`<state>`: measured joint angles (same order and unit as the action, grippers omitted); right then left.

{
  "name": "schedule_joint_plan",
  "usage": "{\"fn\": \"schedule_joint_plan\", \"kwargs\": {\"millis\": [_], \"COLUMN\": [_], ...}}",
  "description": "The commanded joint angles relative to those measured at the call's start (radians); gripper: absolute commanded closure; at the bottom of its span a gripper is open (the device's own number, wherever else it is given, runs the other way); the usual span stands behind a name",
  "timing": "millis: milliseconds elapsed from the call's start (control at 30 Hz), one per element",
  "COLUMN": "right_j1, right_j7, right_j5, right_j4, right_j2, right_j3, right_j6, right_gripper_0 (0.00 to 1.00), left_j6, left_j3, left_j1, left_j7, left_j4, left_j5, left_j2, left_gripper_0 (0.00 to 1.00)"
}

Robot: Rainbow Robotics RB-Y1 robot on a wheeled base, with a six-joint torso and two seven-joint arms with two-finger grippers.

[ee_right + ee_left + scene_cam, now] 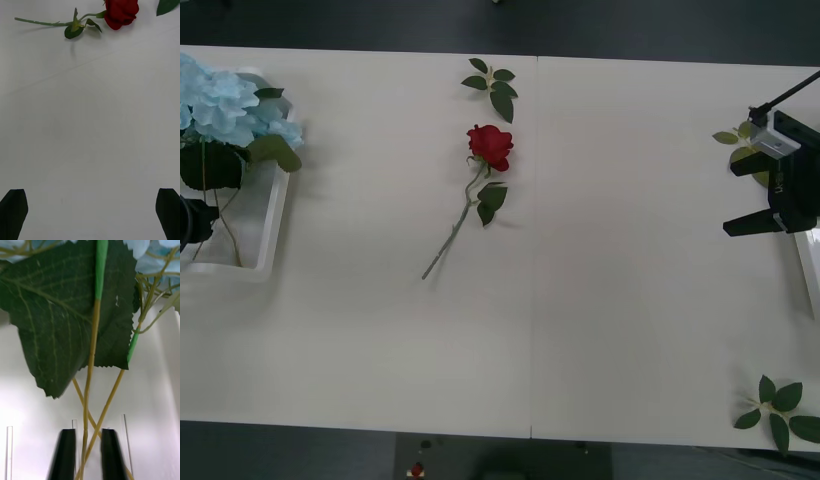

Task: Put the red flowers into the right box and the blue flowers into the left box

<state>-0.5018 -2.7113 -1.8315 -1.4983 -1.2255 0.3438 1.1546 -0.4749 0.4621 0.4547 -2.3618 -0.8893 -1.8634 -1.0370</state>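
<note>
A single deep red artificial rose [490,146] on a thin green stem lies near the middle of the white worktop [630,300], toward its far edge. The right gripper [90,213], black fingers spread wide and holding nothing, hovers by the right edge. The left gripper [88,453] is letting go of thin stems of the pale blue fluffy flowers [225,105] in the white ribbed plastic tray [270,215] at the left edge.

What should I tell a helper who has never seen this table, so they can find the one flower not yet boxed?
Look at the middle of the white table, just left of its centre seam. A single red rose lies there flat, its thin green stem running down toward the near edge. The leaf sprigs nearby have no bloom, and the blue flowers already sit in the left box.
</note>
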Motion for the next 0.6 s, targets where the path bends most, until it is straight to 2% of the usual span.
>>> {"fn": "schedule_joint_plan", "kwargs": {"millis": [33,167,267,467,600], "right_j1": [-0.006,-0.006,-0.006,-0.006,-0.006], "right_j7": [0.006,0.006,0.006,0.006,0.006], "right_j5": [-0.008,-0.003,-0.022,-0.132,-0.209], "right_j4": [0.004,0.006,0.006,0.017,0.024], "right_j2": [-0.022,-0.02,-0.019,0.0,0.0], "right_j3": [-0.005,-0.003,-0.005,-0.005,-0.005], "right_j6": [0.002,0.002,0.002,0.002,0.002], "right_gripper_0": [0.0,0.0,0.0,0.0,0.0], "left_j6": [0.002,0.002,-0.068,-0.321,-0.524], "left_j3": [-0.023,-0.023,-0.025,-0.034,-0.102], "left_j1": [-0.004,-0.004,0.013,0.07,0.107], "left_j7": [-0.016,-0.023,-0.031,-0.036,-0.04], "left_j4": [-0.01,-0.014,-0.017,-0.017,-0.017], "left_j5": [0.0,-0.002,0.02,0.023,0.059], "left_j2": [-0.017,-0.02,-0.04,-0.135,-0.215], "left_gripper_0": [0.02,0.02,0.02,0.02,0.02]}}
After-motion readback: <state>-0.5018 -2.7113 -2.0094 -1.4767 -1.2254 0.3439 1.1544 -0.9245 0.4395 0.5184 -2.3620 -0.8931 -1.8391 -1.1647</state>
